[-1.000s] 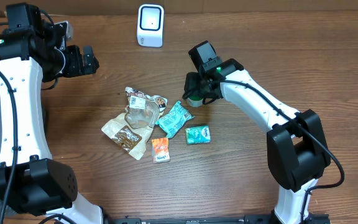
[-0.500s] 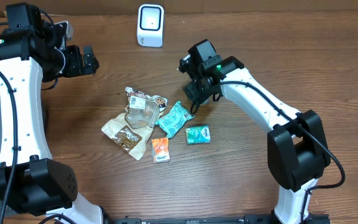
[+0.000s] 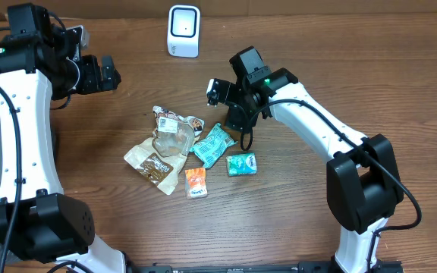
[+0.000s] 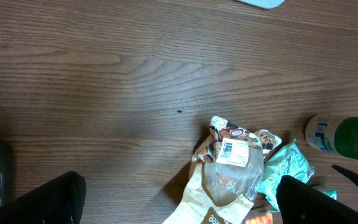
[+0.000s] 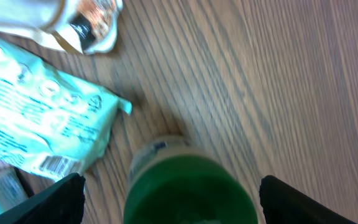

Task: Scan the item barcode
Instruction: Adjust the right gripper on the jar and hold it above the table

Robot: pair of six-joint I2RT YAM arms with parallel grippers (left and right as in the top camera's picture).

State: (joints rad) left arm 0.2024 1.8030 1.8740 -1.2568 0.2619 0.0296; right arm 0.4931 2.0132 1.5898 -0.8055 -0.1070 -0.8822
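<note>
A white bottle with a green cap (image 5: 191, 190) stands on the wooden table between the spread fingers of my right gripper (image 5: 179, 208), with a gap on each side. That gripper (image 3: 228, 106) is open and hides the bottle from overhead. The same bottle (image 4: 344, 135) shows at the right edge of the left wrist view. The white barcode scanner (image 3: 183, 30) stands at the table's back edge. My left gripper (image 3: 97, 74) hangs open and empty at the far left, away from everything.
A pile of packets lies left of the bottle: a brown paper bag with a barcode label (image 3: 158, 155), a teal packet (image 3: 213, 144), a small green packet (image 3: 241, 164) and an orange packet (image 3: 196, 183). The teal packet (image 5: 36, 118) lies close beside the bottle.
My right gripper has opened wider, and its wrist has turned above the bottle. The left arm has not moved.
</note>
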